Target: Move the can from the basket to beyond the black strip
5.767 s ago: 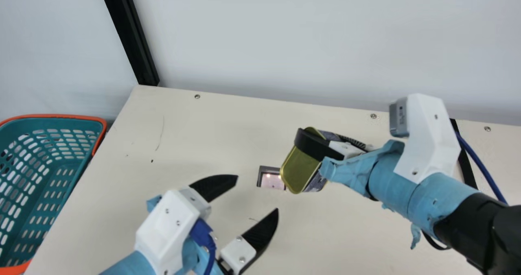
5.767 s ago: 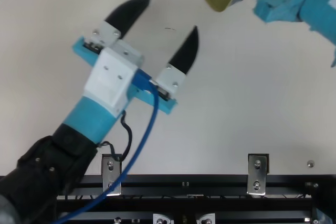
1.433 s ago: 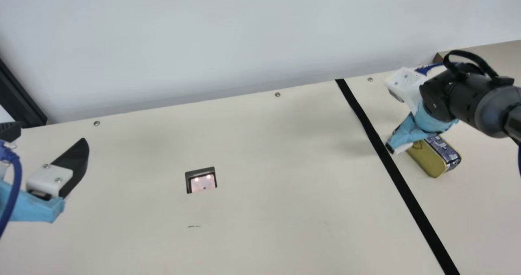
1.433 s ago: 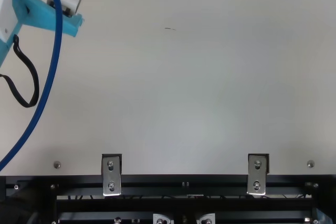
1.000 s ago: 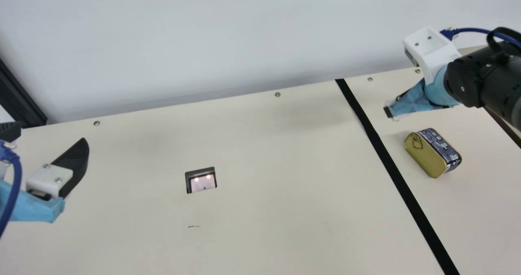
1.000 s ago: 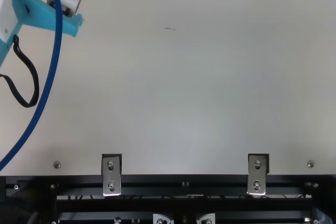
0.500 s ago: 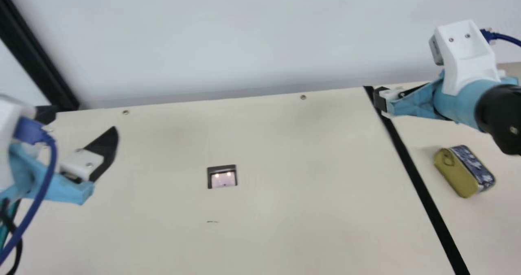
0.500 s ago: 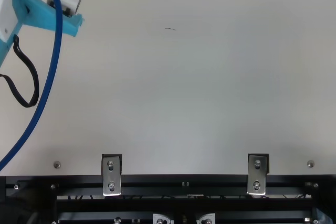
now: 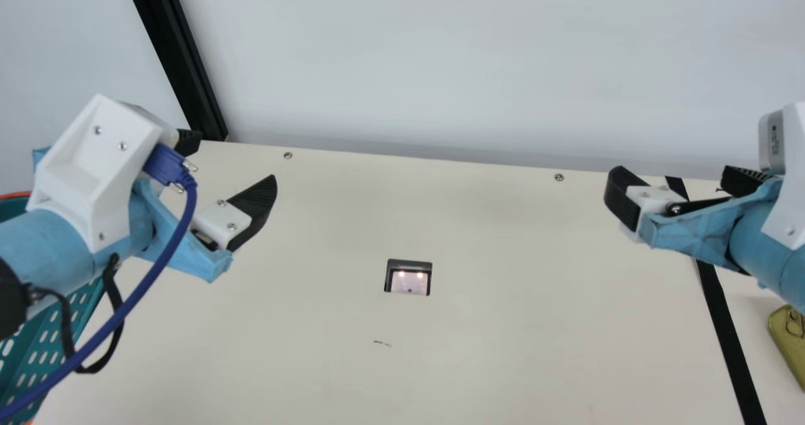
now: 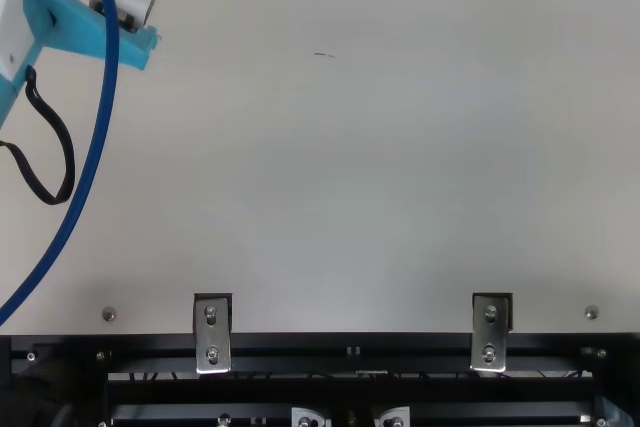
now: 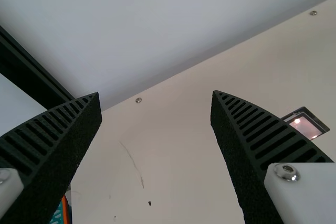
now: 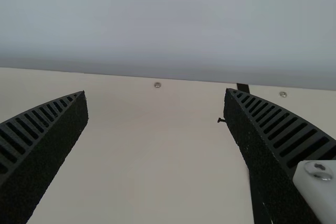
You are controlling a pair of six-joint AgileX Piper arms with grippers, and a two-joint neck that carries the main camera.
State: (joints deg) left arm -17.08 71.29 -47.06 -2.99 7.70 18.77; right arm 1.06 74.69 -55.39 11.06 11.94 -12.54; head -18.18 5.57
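- The right gripper is wide open in the main view, with nothing between its fingers; it is raised above the table.
- To the right of those fingers and nearer the robot, the ring-pull tin can sits on the table, partly cut off by the main view's edge, beyond the black strip.
- The strip runs along the table behind the right gripper and reappears on its near side.
- The left gripper also has its fingers spread wide and grips nothing.
- Left of it, partly behind its arm, is the teal perforated basket with an orange rim.
- Between the two grippers, toward the robot, a dark-framed panel is in the tabletop.
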